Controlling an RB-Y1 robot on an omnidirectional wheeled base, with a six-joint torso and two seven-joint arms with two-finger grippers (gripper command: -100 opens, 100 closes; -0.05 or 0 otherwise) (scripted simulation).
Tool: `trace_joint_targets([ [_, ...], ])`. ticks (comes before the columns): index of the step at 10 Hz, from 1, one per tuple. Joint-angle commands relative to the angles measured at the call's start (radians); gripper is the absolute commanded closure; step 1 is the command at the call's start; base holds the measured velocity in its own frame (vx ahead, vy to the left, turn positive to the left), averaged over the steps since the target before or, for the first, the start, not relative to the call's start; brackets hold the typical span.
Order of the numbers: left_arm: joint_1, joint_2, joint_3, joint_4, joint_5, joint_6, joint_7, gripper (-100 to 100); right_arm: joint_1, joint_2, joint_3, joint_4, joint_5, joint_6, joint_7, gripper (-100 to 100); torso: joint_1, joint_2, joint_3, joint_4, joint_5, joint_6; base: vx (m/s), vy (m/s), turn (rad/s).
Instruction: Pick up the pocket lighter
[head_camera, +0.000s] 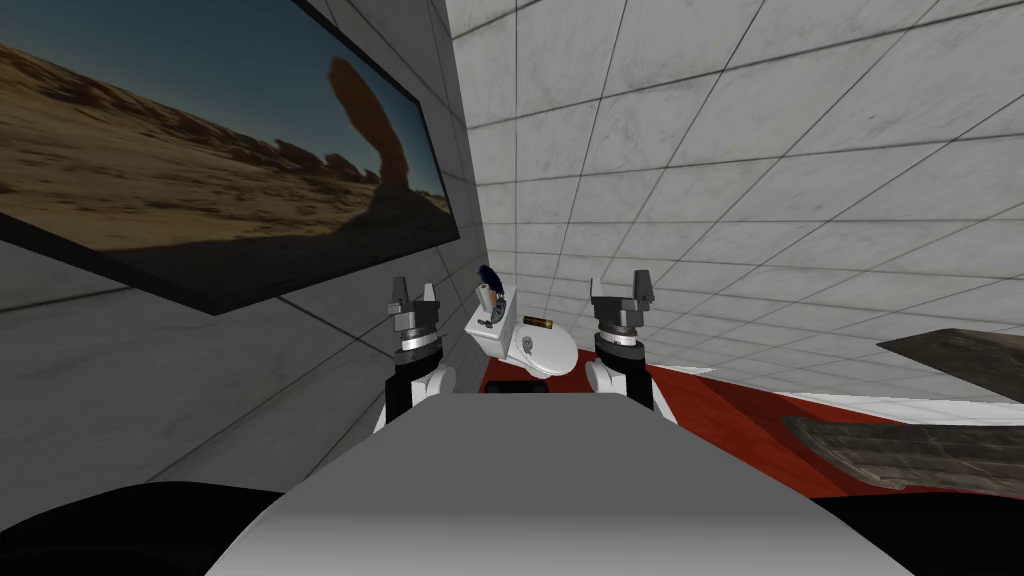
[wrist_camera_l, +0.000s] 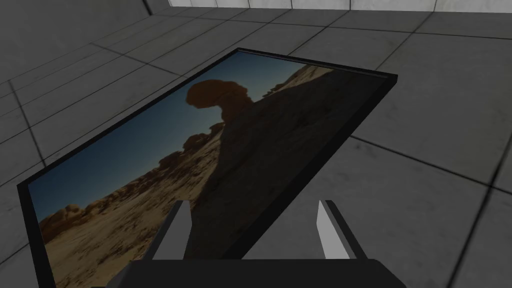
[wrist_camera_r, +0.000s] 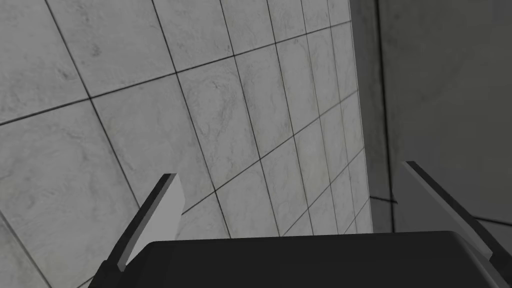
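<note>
Small dark-brown pocket lighter atop white toilet

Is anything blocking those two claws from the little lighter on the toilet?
Nothing visible does. The pocket lighter lies uncovered on the white toilet, between the open left gripper and right gripper; small items on its tank sit beside it.

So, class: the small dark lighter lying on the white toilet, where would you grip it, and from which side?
Take the pocket lighter across its narrow width, about mid-length, coming down from above. It lies flat on the toilet, a short slim bar with its long sides seemingly free. The open right pincer looks the nearer one. Finer detail is too small to tell.
</note>
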Motion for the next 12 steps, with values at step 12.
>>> trace_joint_targets([
  [12, -0.04, 0.222, -0.034, 0.148, -0.05, 0.157, -0.012, -100, 0.0, 0.0, 0.0, 0.0, 0.0, 0.0, 0.0, 0, 0.001, -0.003, -0.002, -0.001, 0.0, 0.0, 0.044, 0.016, -0.009],
])
